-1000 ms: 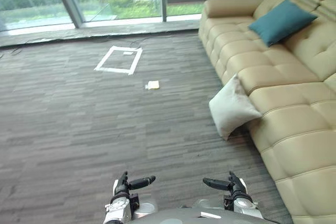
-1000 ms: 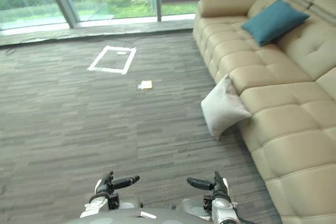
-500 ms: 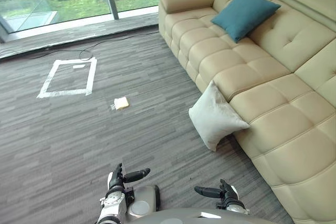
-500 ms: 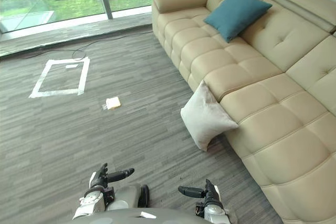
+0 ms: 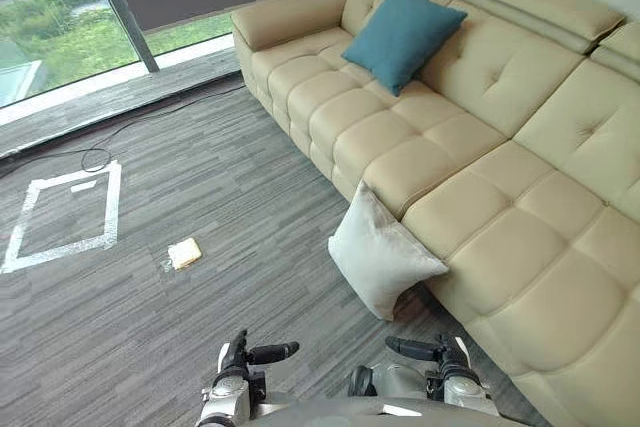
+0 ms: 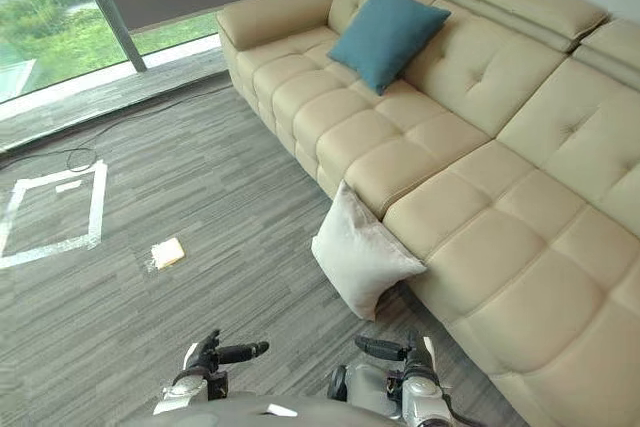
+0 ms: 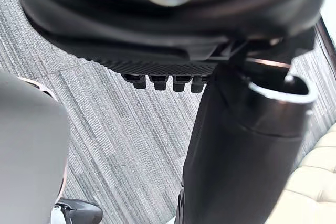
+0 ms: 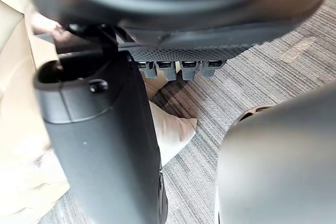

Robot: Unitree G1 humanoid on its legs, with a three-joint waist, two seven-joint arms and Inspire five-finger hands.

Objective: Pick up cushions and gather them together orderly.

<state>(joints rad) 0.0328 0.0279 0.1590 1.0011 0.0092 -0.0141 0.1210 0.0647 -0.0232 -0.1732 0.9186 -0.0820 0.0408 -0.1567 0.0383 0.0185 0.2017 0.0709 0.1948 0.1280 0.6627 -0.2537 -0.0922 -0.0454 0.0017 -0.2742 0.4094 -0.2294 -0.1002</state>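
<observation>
A pale grey cushion (image 5: pixel 383 262) stands on the carpet, leaning against the front of the beige sofa (image 5: pixel 520 177). It also appears past my right hand (image 8: pixel 105 140) as a pale grey cushion (image 8: pixel 170 129). A teal cushion (image 5: pixel 402 35) rests tilted against the sofa's backrest near the far armrest. My left hand (image 5: pixel 250 355) and right hand (image 5: pixel 430 351) hang low in front of me, short of the pale cushion, thumbs pointing inward. Both are open and hold nothing.
A white tape rectangle (image 5: pixel 60 217) marks the carpet to the left. A small tan object (image 5: pixel 184 252) lies near it. A black cable (image 5: pixel 100 155) runs along the floor by the window (image 5: pixel 60 27). Open carpet stretches left of the sofa.
The camera has swung right toward the sofa, so the whole scene has shifted left. The cushions lie where they were, and my hands stay low and empty.
</observation>
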